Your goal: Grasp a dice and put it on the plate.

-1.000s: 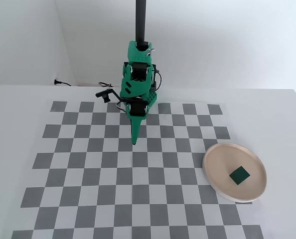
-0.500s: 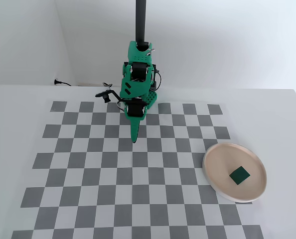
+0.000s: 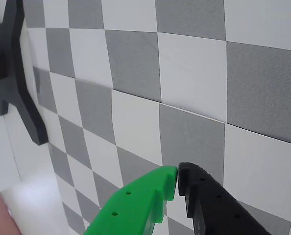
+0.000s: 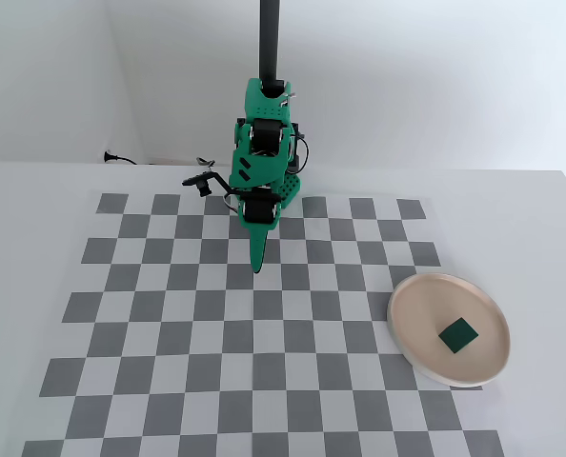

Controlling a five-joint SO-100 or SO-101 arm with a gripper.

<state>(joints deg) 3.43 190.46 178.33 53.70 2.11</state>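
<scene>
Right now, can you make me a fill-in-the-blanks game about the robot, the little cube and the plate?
1. The dark green cube lies on the ____.
2. In the fixed view, the plate sits at the ____ side of the checkered mat.
3. In the wrist view, the gripper has one green finger and one ____ finger.
4. The gripper's fingertips are ____, with nothing between them.

Missing words: plate; right; black; shut

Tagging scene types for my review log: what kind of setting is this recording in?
Probably a home or lab tabletop test rig: a white table against bare walls, a printed checkerboard mat, and a plate holding the dice.
</scene>
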